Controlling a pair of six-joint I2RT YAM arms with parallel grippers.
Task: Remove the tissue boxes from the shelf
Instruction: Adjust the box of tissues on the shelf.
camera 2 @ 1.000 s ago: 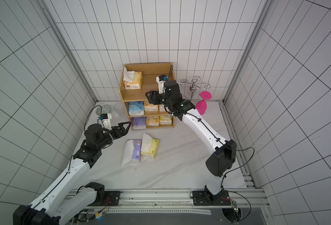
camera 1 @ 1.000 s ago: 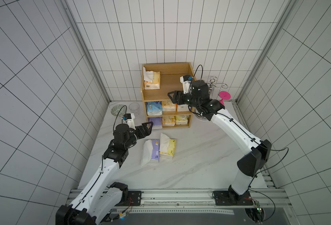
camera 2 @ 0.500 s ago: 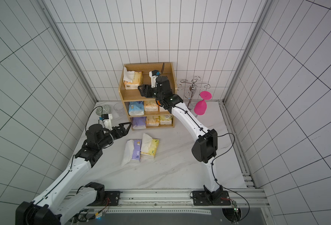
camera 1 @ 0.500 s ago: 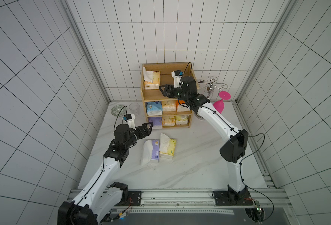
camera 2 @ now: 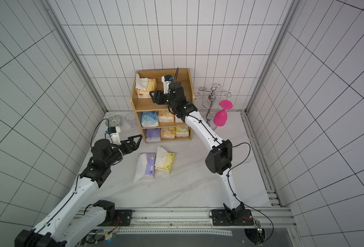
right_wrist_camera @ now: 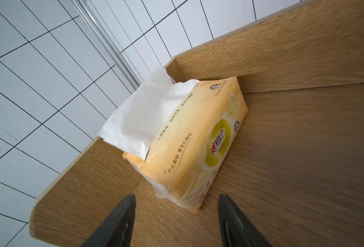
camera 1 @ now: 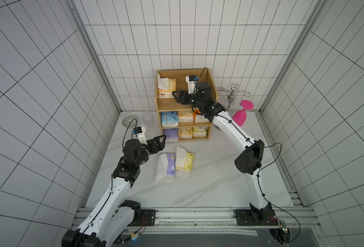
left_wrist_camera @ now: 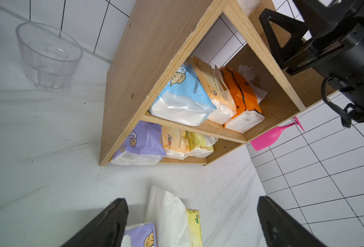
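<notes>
The right gripper (camera 1: 175,97), jaws open and empty, points across the top tier of the shelf (camera 1: 212,85) at a pale orange tissue pack (right_wrist_camera: 198,139) lying against the raised side wall. The pack runs lengthwise away from the jaws, its near end at the fingertips. The left gripper (camera 1: 163,141), wide open, hovers well above the table (camera 1: 208,175), farther off.

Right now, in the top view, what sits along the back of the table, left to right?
Patterned bowl → clear glass → wooden shelf → pink goblet. The silver stand overlaps the goblet, so I left it out.
</notes>
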